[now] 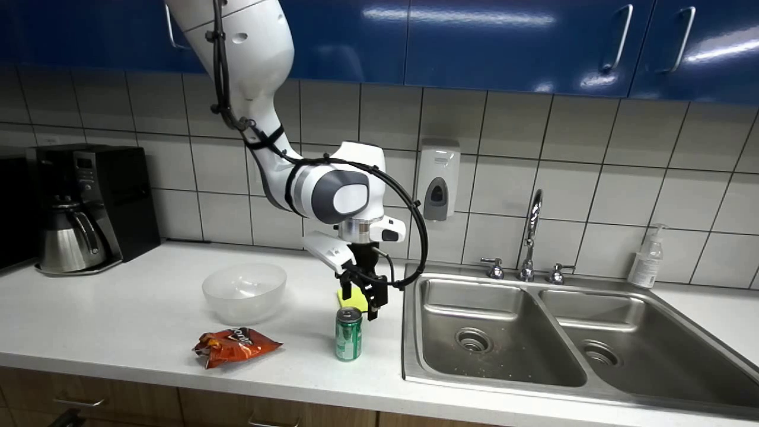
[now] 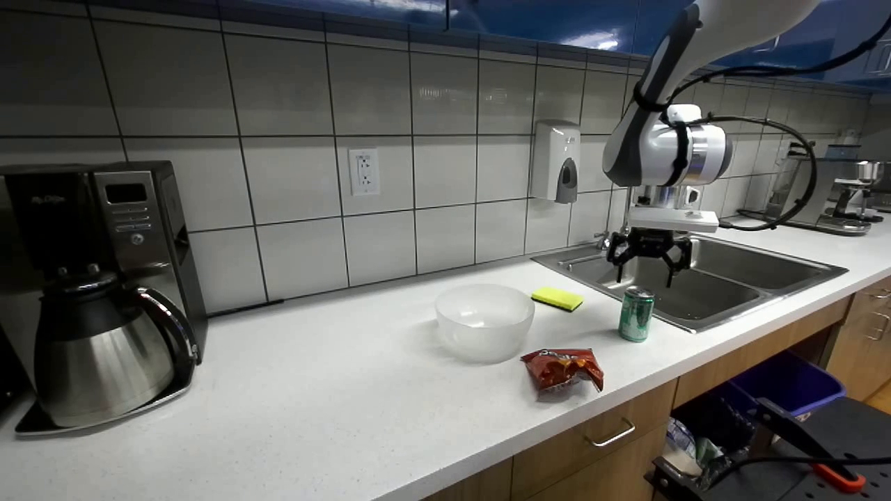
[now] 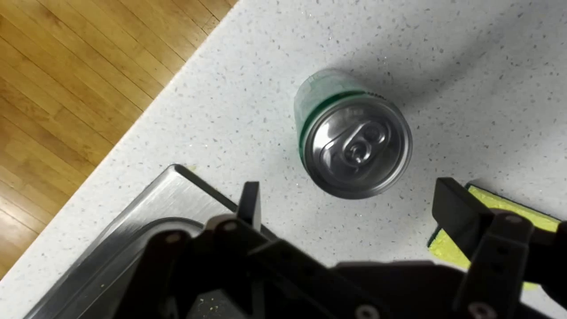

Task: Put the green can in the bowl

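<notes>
Green can [image 1: 348, 335] stands upright on the table [image 1: 118, 320], near the front edge, its silvery top facing up. Toward the left end, by the back edge, is a black and steel coffee maker [image 1: 127, 196] with a steel carafe [image 1: 68, 243] on its base. Next comes the bowl [image 1: 244, 293], translucent and wide, sitting upright and set back from the front edge. Between the bowl and that edge lies a crumpled red-orange snack bag [image 1: 237, 347]. Further right, a yellow sponge [image 2: 557, 298] lies flat, farther from the front edge than the can. Above the table near the can hangs the tool [image 2: 644, 280], its fingers [image 3: 458, 217] spread wide; in the wrist view the can shows beyond them, apart from both. To the right a double steel sink [image 1: 412, 344] is set into the table, its front left corner near the can and a faucet [image 1: 529, 243] at its back rim. A clear pump bottle [image 1: 647, 261] stands toward the back edge, at the sink's back right corner.
</notes>
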Available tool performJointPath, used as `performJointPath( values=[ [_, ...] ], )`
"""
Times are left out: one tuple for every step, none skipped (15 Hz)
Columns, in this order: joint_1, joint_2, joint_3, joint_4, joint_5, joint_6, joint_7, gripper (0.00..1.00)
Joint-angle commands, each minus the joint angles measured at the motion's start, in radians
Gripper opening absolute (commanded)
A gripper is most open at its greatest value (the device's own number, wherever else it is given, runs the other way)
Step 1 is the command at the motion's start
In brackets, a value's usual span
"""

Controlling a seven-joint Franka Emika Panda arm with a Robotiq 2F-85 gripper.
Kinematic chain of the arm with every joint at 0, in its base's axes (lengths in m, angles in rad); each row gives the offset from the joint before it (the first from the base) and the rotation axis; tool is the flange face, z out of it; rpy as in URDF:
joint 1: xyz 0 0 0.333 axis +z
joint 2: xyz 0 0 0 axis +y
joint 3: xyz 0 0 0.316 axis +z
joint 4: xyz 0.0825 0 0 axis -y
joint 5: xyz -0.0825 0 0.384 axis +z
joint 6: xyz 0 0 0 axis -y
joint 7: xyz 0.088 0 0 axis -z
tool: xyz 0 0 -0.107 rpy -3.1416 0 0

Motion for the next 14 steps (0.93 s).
performJointPath(
  values=[
    [-0.010,0.044,0.015,0.069,-0.004,-0.072,-0.009,1.00],
    [-0.009,0.052,0.018,0.078,-0.004,-0.084,-0.011,1.00],
    [-0.007,0.060,0.020,0.085,-0.006,-0.091,-0.010,1.00],
    [-0.007,0.068,0.024,0.091,-0.006,-0.098,-0.011,1.00],
    [-0.007,0.074,0.026,0.097,-0.005,-0.105,-0.012,1.00],
    [-0.006,0.080,0.027,0.102,-0.007,-0.113,-0.011,1.00],
    [-0.006,0.086,0.028,0.108,-0.008,-0.118,-0.010,1.00],
    [-0.007,0.091,0.029,0.110,-0.007,-0.124,-0.012,1.00],
    [-0.009,0.095,0.030,0.113,-0.007,-0.128,-0.013,1.00],
    [-0.009,0.098,0.028,0.114,-0.007,-0.131,-0.013,1.00],
    [-0.010,0.100,0.027,0.114,-0.008,-0.135,-0.013,1.00],
    [-0.012,0.101,0.027,0.113,-0.007,-0.137,-0.014,1.00],
    [-0.012,0.101,0.026,0.110,-0.006,-0.138,-0.014,1.00],
    [-0.011,0.100,0.024,0.107,-0.008,-0.139,-0.013,1.00]
  ],
)
